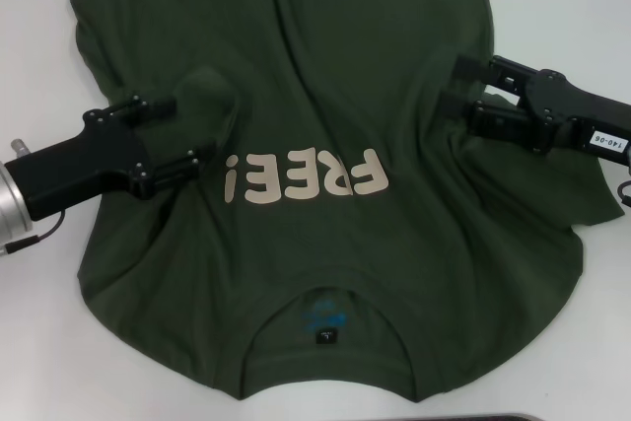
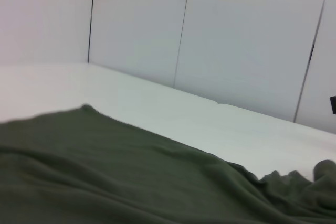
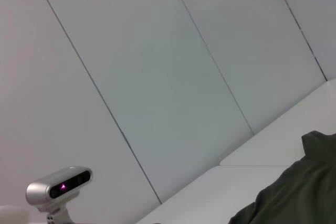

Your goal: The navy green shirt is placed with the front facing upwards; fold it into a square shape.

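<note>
The navy green shirt (image 1: 315, 76) lies spread on the white table (image 1: 39, 27), front up, with cream letters "FREE!" (image 1: 304, 175) on the chest. Its collar, blue print and small black tag (image 1: 324, 336) lie toward the near edge. My left gripper (image 1: 190, 132) rests over the shirt's left side beside a raised fold (image 1: 212, 96), its fingers spread open. My right gripper (image 1: 463, 89) sits open over the shirt's right side, farther back than the letters. In both wrist views the shirt (image 2: 131, 182) (image 3: 294, 198) shows only as rumpled green cloth, without any fingers.
White table surface (image 2: 173, 114) runs beyond the cloth to grey wall panels (image 2: 236, 35). A small silver camera (image 3: 59, 186) stands on a mount by the wall. A dark strip (image 1: 513, 417) shows at the near table edge.
</note>
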`<state>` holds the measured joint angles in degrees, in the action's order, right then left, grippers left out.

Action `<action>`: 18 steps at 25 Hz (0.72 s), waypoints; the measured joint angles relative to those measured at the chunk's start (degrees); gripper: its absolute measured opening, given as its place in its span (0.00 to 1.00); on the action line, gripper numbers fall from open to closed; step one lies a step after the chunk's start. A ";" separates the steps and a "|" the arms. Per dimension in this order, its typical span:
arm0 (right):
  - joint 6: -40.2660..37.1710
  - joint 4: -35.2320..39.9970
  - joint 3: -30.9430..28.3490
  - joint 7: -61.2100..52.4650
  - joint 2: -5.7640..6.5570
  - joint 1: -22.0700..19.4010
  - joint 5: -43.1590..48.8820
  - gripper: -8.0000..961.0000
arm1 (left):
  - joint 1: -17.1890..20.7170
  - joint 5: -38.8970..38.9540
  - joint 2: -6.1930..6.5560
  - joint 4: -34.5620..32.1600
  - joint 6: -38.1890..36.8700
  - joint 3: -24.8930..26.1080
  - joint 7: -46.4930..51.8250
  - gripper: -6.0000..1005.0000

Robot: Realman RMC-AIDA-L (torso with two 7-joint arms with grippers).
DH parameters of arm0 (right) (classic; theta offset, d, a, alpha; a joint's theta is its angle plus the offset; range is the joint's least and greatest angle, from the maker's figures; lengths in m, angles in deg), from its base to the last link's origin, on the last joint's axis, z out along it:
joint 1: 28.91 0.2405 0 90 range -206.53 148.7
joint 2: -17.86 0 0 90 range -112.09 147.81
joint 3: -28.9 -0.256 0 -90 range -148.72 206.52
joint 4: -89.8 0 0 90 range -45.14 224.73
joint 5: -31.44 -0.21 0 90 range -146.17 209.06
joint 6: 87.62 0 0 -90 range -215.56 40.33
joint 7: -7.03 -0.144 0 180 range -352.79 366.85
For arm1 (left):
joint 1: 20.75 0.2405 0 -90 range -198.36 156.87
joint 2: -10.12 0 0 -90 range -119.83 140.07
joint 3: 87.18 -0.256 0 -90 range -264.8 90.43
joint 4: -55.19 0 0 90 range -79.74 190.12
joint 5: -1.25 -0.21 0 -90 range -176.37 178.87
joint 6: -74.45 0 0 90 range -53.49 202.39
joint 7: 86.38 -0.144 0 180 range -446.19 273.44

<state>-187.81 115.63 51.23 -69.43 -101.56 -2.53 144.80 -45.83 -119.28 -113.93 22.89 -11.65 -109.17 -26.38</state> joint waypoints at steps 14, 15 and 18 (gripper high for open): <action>0.22 -0.51 -1.86 -0.76 0.00 -0.68 -0.07 0.96 | 0.90 1.78 -0.04 2.61 4.12 -3.24 -13.49 0.78; 0.22 -0.74 -1.94 -0.77 -0.02 -0.68 -0.07 0.96 | 1.19 1.78 -0.04 2.57 4.58 -3.88 -13.84 0.78; 0.30 -1.25 -2.08 -0.79 -0.03 -0.68 -0.07 0.96 | 1.78 1.78 -0.14 2.88 5.59 -4.64 -15.74 0.78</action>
<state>-187.51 114.38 49.15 -70.22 -101.59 -3.21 144.73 -44.04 -117.50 -114.07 25.77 -6.06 -113.81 -42.12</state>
